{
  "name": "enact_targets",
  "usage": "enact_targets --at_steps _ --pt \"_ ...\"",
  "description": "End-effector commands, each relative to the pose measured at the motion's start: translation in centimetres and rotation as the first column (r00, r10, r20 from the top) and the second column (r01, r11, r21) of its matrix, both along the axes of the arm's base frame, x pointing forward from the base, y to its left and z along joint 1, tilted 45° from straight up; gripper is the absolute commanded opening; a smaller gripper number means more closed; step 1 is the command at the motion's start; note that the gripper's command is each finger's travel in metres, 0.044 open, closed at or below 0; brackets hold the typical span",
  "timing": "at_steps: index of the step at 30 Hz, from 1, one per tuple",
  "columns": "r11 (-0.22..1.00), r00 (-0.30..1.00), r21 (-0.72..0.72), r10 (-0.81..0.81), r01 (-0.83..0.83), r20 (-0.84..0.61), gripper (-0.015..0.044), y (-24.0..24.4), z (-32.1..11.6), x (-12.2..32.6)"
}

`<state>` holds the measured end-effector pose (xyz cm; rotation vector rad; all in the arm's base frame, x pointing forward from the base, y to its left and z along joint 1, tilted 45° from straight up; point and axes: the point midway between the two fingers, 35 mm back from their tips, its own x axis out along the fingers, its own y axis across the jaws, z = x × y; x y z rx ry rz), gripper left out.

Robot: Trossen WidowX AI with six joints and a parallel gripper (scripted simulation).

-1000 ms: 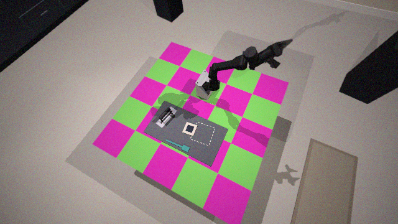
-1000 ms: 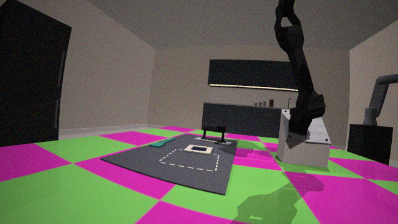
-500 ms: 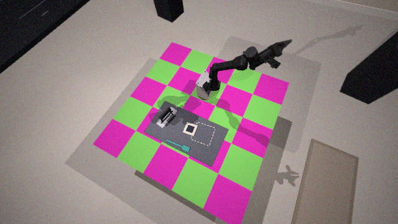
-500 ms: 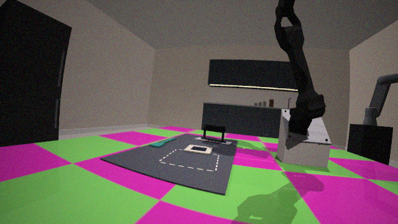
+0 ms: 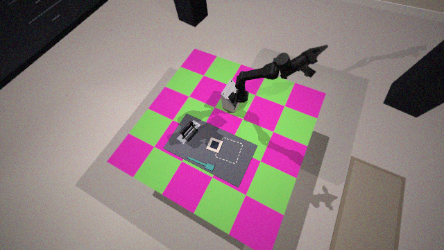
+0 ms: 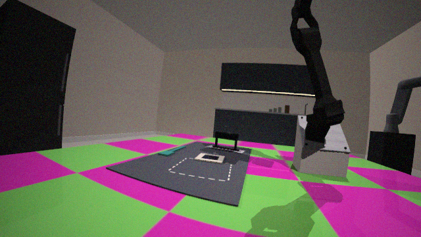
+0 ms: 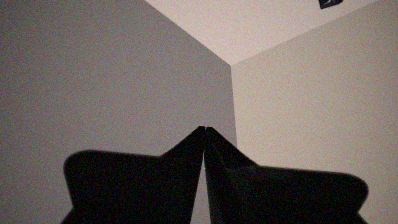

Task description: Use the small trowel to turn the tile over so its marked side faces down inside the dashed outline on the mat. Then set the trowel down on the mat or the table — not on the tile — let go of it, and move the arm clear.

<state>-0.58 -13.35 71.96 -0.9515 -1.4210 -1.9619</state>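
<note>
One tile (image 5: pixel 210 148) (image 6: pixel 199 157), dark centre showing, lies on the mat (image 5: pixel 198 153) (image 6: pixel 141 168); beside it are the dashed outline (image 5: pixel 241 148) (image 6: pixel 199 178) and, apart from it, the teal trowel (image 5: pixel 209 167) (image 6: pixel 167 153). Well away from the tile, the gripper (image 5: pixel 327 46) (image 7: pixel 204 133) is closed, gripping nothing.
</note>
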Motion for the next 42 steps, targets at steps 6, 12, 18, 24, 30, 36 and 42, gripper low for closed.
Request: enact_targets --at_steps 6,12,18,24,30,36,42 --pt "1.0 1.0 0.0 0.0 0.0 0.0 0.0053 0.0 0.0 0.0" --pt "1.0 1.0 0.0 0.0 0.0 0.0 0.01 0.0 0.0 0.0" --pt "1.0 1.0 0.0 0.0 0.0 0.0 0.01 0.0 0.0 0.0" --pt "1.0 1.0 0.0 0.0 0.0 0.0 0.01 0.0 0.0 0.0" --pt "1.0 1.0 0.0 0.0 0.0 0.0 0.0074 0.0 0.0 0.0" --pt "1.0 1.0 0.0 0.0 0.0 0.0 0.0 0.0 0.0 0.0" --pt "1.0 1.0 0.0 0.0 0.0 0.0 0.0 0.0 0.0 0.0"
